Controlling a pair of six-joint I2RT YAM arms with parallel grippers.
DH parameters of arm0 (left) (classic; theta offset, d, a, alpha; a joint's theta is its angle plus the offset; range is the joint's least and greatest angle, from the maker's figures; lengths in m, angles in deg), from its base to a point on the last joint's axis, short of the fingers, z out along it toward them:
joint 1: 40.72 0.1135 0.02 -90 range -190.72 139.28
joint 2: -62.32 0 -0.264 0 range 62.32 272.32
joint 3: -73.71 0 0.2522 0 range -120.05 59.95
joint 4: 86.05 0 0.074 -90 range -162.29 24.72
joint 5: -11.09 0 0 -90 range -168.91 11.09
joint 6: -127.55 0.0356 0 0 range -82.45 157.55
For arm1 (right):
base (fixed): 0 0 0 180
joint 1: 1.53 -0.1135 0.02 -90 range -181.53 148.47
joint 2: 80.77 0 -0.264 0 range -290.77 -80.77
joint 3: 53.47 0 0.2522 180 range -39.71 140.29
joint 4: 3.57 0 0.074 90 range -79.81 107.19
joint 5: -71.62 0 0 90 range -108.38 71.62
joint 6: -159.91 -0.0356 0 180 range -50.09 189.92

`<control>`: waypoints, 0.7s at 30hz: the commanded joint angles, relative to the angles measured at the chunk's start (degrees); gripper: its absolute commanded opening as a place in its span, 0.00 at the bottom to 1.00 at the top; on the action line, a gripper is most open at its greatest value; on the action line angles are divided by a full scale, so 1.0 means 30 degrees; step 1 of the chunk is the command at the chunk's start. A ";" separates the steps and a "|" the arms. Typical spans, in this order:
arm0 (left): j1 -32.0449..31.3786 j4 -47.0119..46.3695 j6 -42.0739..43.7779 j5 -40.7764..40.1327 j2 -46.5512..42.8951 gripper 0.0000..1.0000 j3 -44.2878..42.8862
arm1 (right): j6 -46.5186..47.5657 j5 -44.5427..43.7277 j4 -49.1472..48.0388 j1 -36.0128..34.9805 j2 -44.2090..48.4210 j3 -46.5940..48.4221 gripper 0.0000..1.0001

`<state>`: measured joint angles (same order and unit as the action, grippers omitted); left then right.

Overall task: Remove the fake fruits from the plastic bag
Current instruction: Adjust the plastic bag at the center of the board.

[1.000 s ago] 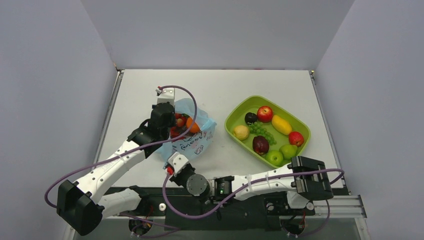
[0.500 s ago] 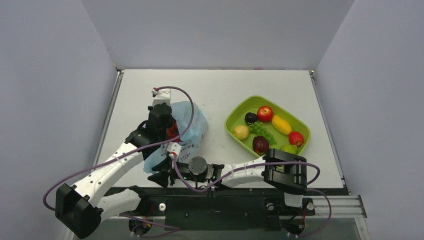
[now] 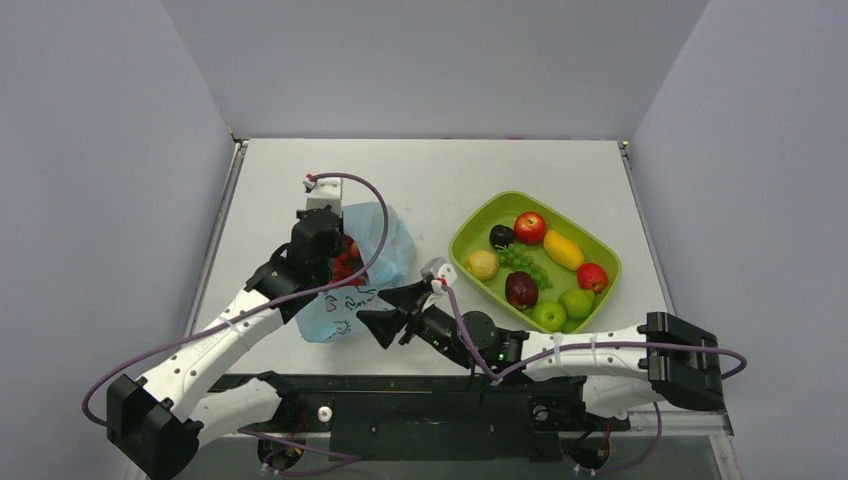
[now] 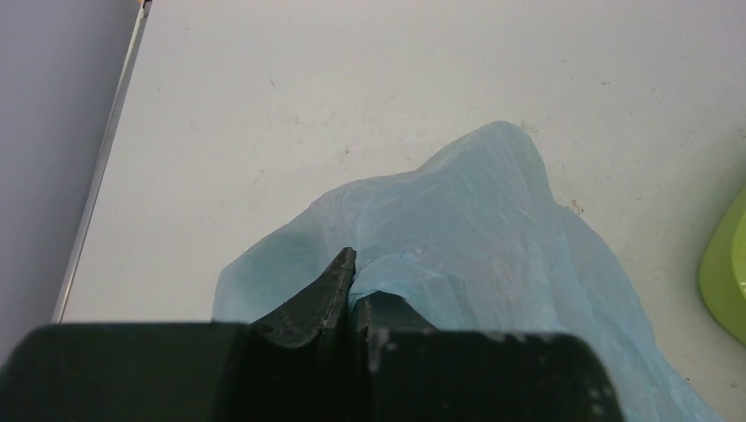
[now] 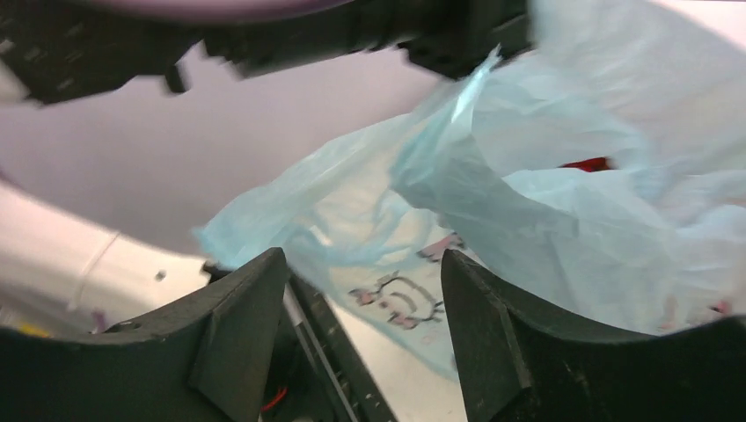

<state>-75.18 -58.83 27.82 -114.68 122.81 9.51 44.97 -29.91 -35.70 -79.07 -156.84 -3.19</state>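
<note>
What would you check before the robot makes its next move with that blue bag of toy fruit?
1. Is the left gripper holding the thin light-blue plastic bag? Ok: shut on a fold of it.
2. Is the right gripper open? Ok: jaws apart, nothing held.
3. Is the right gripper aimed at the bag? Ok: the bag's printed lower end lies just ahead of its fingers.
4. Is it touching the bag? Cannot tell.
5. Are the small glossy fake fruits out? Not ok: red shows inside the bag.
6. How many are inside? Cannot tell: the plastic hides them.
</note>
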 commanded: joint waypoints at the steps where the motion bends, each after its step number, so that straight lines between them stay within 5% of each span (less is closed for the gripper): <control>1: -0.0048 -0.0847 0.0572 0.0919 -0.1033 0.00 -0.0398 | -0.1272 -0.4246 0.1430 0.1232 0.0103 0.0351 0.60; 6: -0.0055 -0.1382 0.0638 0.0677 -0.1768 0.00 0.0162 | -0.3684 -0.4755 0.1175 0.3636 -0.1790 0.1128 0.47; 14: -0.0618 -0.2378 0.1138 0.1479 -0.2916 0.00 0.1040 | -0.3028 -1.2099 0.5827 0.4097 -0.3046 0.1794 0.45; 21: -0.0768 -0.2243 0.1225 0.2648 -0.2595 0.00 0.0834 | 0.0368 -0.8416 0.7366 0.1312 -0.0876 0.1627 0.49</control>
<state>-77.23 -61.91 30.77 -108.87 115.16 12.94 39.98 -59.39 -16.77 -68.67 -164.95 -0.16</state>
